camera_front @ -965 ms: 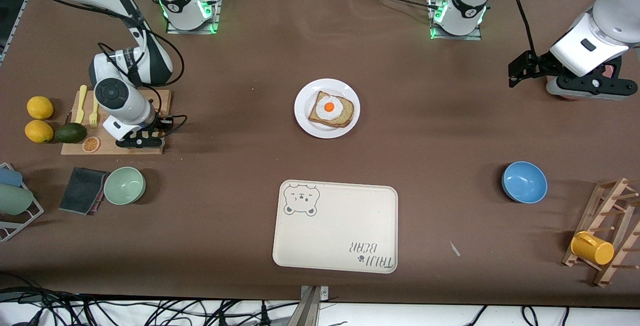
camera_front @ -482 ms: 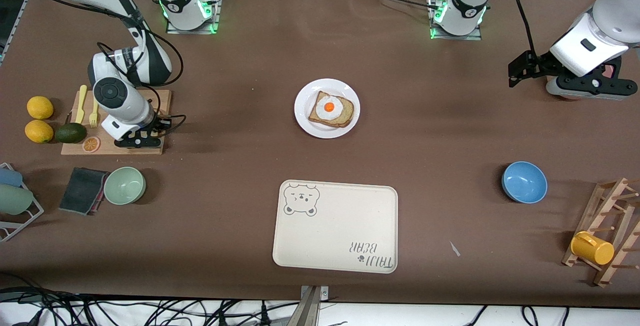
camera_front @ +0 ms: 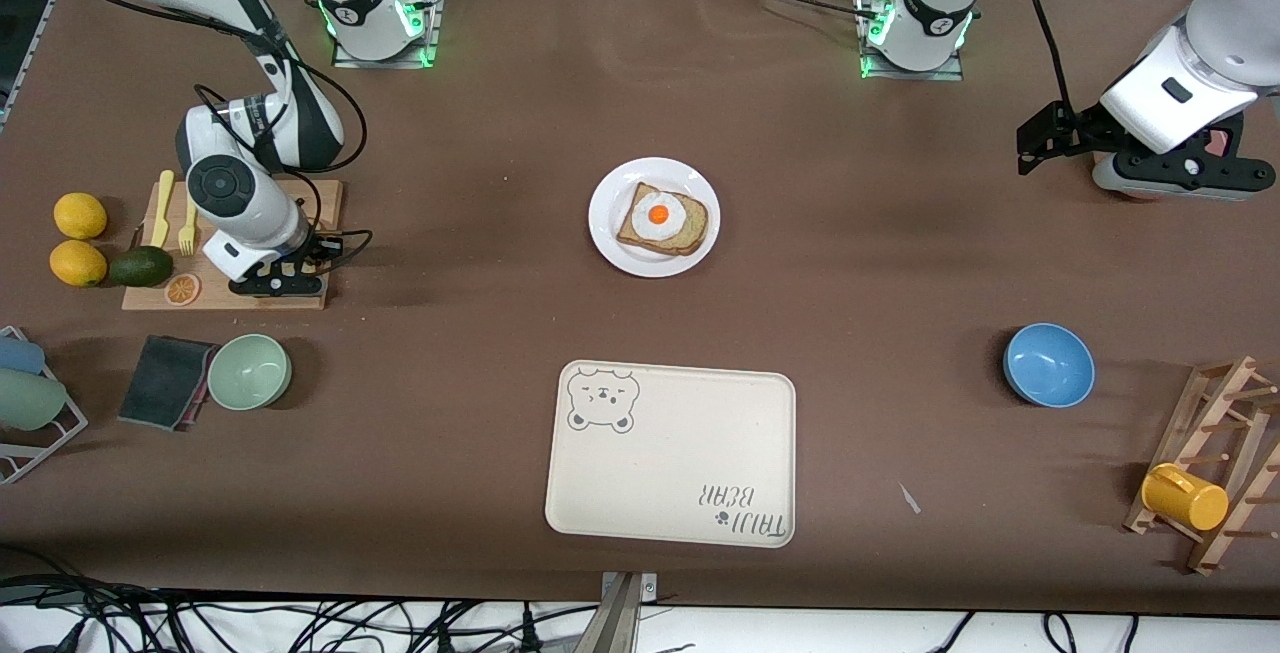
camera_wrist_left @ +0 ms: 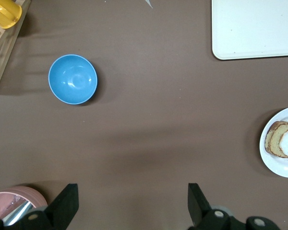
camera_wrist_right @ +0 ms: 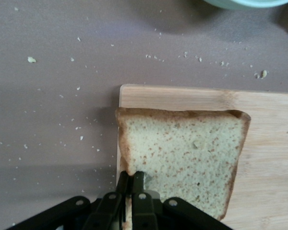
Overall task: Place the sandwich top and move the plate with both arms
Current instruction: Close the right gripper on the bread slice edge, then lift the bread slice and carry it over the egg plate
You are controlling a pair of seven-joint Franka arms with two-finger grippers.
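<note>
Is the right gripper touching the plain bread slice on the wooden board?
Touching. In the right wrist view the right gripper has its fingers closed on the edge of the sandwich top, which lies on the cutting board.

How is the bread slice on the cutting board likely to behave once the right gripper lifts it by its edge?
The bread slice looks thin and spongy, so it will probably sag away from the right gripper, which is shut on one edge. It seems light and should lift easily. Crumbs scattered around the cutting board suggest that it may shed or tear if squeezed.

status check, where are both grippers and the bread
Right gripper shut on speckled brown bread slice, over wooden cutting board. Left gripper open, waiting. Nothing blocking.
</note>
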